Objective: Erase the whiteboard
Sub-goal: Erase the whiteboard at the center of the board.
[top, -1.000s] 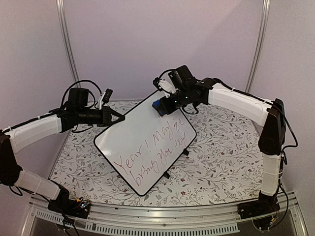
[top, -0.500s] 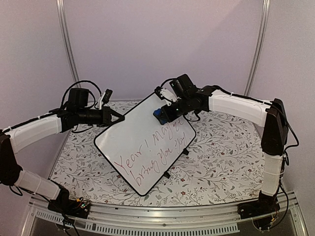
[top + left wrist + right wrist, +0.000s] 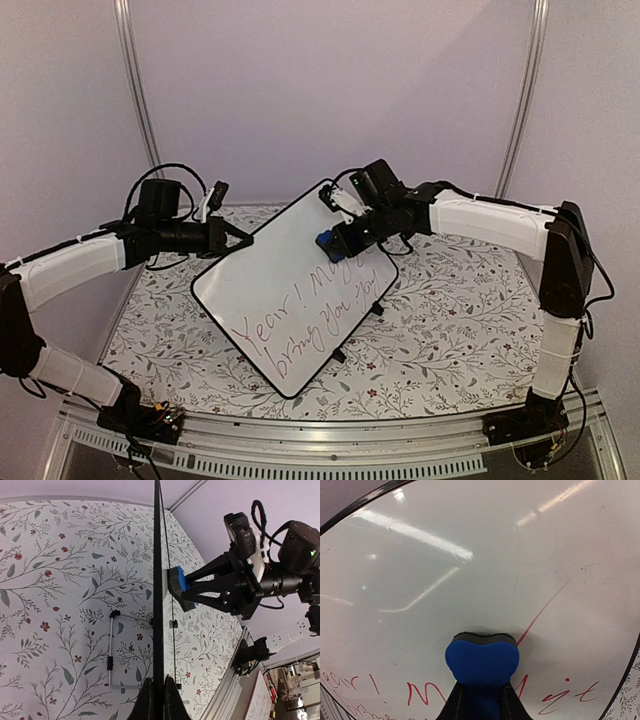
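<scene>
The whiteboard (image 3: 270,290) is white with a thin black rim and stands tilted on the table, with red handwriting on its lower half. My left gripper (image 3: 240,238) is shut on its upper left rim; the left wrist view shows the board edge-on (image 3: 158,580) between my fingers. My right gripper (image 3: 335,238) is shut on the small blue eraser block (image 3: 326,241) and presses its dark felt face against the board just above the red writing. The right wrist view shows the eraser (image 3: 482,661) on the board (image 3: 470,555) beside a red stroke.
The table has a floral-patterned cloth (image 3: 450,320). The board's wire stand (image 3: 111,645) and small black feet (image 3: 377,310) rest on it. A metal rail (image 3: 300,440) runs along the near edge. Plain walls close off the back and sides.
My right gripper has moved the eraser slightly down the board, to the top of the red writing. My left arm and the board have stayed still.
</scene>
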Available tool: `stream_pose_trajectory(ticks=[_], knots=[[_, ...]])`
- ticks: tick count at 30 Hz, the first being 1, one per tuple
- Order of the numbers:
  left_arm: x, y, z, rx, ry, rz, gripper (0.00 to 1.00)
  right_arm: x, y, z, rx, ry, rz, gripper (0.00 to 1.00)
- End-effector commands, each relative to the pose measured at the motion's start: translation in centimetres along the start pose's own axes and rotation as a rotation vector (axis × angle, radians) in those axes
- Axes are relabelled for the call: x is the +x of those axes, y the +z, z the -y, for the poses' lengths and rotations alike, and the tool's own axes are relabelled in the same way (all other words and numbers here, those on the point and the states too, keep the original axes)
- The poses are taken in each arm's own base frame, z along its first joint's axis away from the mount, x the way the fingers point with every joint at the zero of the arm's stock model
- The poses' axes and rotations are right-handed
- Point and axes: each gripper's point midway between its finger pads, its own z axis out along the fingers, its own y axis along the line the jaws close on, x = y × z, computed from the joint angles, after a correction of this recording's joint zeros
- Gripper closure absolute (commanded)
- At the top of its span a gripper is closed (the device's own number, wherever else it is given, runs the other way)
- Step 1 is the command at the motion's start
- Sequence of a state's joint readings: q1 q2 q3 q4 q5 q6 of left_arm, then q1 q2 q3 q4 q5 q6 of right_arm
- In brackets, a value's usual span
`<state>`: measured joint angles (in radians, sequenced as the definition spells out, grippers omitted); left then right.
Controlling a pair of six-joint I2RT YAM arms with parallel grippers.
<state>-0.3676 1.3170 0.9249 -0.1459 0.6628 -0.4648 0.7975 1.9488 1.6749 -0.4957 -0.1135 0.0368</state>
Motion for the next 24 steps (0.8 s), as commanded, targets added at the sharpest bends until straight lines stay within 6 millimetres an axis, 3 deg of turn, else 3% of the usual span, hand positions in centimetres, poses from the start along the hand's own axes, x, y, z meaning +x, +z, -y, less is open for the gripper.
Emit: stream_pose_trajectory(ticks=[1, 13, 24], knots=[[-0.2, 0.1, 1.7, 0.066, 0.069, -0.006, 1.0, 2.3, -0.2, 0.0, -0.008, 0.019, -0.066, 0.96], [-0.3, 0.1, 1.7, 0.065, 0.069, -0.005, 1.0, 1.9, -1.5, 0.0, -0.002, 0.02, -0.048, 0.96], [-0.2, 0.1, 1.7, 0.065, 0.07, -0.006, 1.0, -1.7, -4.3, 0.3, 0.042, 0.006, 0.044, 0.96]])
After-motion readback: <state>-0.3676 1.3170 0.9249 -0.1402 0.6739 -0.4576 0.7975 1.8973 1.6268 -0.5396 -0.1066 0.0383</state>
